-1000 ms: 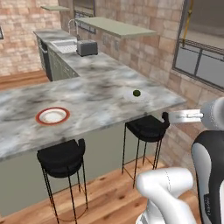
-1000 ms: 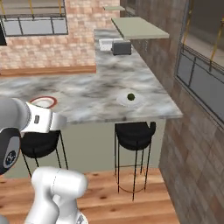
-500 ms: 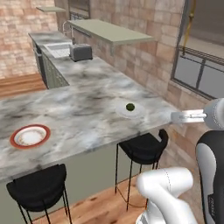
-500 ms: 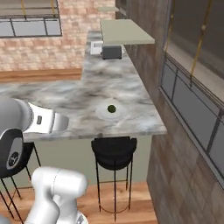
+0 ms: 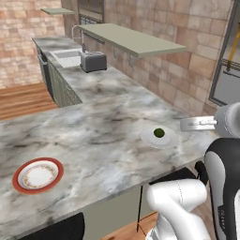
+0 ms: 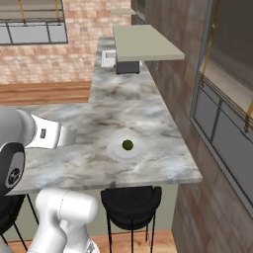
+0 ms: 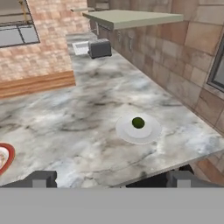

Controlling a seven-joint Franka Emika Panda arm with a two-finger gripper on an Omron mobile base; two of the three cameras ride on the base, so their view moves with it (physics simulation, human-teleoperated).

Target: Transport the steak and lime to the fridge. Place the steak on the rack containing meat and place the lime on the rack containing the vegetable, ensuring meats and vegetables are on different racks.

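Observation:
A small green lime (image 5: 159, 132) (image 6: 127, 144) (image 7: 138, 122) sits on a white plate (image 5: 159, 139) (image 7: 138, 131) near the right end of the marble counter (image 5: 93, 122). A red-rimmed plate (image 5: 37, 175) (image 7: 3, 157) lies far to the left of it. Its middle is pale, and the steak is not on it. The fridge is out of view. My gripper (image 7: 112, 179) hangs off the counter's front edge and looks at the lime plate from a distance. Its fingertips (image 7: 41, 178) stand wide open with nothing between them.
A grey toaster (image 5: 93, 61) (image 6: 127, 65) and a sink (image 5: 65, 57) stand at the far end of the counter under a green wall shelf (image 5: 131, 40). A brick wall with windows runs along the right. Black stools (image 6: 131, 205) stand under the counter's front edge.
The whole picture has shifted, so the base has driven. The lime plate now lies nearer and more central, and the red-rimmed plate has slid off to the left. The jaws stay wide open.

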